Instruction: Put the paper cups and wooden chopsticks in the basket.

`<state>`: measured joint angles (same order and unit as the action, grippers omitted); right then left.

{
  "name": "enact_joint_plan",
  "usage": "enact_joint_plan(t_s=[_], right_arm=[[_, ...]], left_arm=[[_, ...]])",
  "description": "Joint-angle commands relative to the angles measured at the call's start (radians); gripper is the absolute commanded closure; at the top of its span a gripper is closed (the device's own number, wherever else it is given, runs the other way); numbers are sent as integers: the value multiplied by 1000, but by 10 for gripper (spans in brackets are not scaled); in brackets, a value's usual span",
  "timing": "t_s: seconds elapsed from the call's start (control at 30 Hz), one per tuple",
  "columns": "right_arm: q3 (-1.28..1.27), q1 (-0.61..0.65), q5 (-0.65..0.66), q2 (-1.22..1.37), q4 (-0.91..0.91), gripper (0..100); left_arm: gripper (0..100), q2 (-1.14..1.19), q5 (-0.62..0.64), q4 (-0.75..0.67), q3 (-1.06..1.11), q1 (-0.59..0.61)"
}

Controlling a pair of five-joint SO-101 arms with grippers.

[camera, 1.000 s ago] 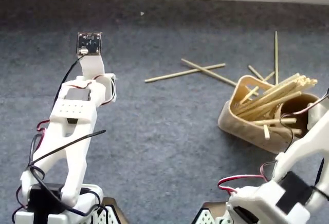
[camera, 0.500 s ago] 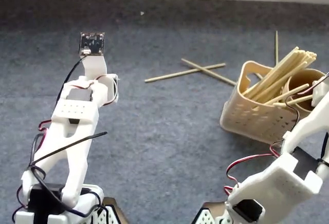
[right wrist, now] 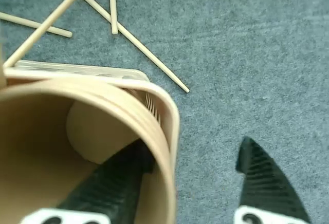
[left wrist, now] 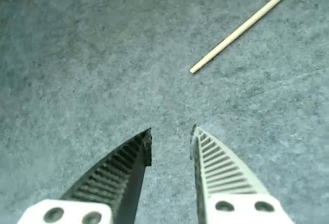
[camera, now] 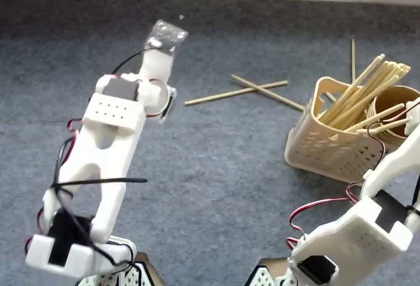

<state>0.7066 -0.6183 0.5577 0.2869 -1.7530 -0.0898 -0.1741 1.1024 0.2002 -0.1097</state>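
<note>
Judged the task as mostly done. Found the basket near the right edge of the desk, with a paper cup inside it and a bundle of wooden chopsticks leaning out over its rim. Could not tell whether one cup or several nested ones sat there. Counted loose sticks on the desk: a crossed pair toward the far edge, and two chopsticks just behind the basket. Took these as the remaining work.

Saw the left gripper spread and empty above the desk, near the end of a loose chopstick. Saw the right gripper spread too, one jaw inside the cup, the other outside the basket wall, pinching nothing.

Noted pale, thin, straight sticks, a tan cup, and a cream basket with perforated sides.
</note>
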Motion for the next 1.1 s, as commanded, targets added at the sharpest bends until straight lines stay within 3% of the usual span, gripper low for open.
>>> enact_joint_plan(t_s=[0.0,0.1,0.2,0.5,0.8,0.97,1.07], right_arm=[[47,5,6,-21,-7,634],[50,31,-8,-22,-7,634],[124,67,-117,-21,2,634],[616,131,-359,-22,-12,634],[796,91,-361,-56,-5,634],[892,-7,-364,-217,-13,634],[786,-70,-384,-354,-15,634]], left_arm=[[831,148,-104,66,-240,-38],[782,314,-187,129,-412,-58],[770,453,-259,169,-575,-61],[786,773,-385,238,-1006,-54],[786,1030,-387,287,-1283,-62],[786,1139,-387,288,-1376,-62],[786,1187,-387,287,-1409,-74]])
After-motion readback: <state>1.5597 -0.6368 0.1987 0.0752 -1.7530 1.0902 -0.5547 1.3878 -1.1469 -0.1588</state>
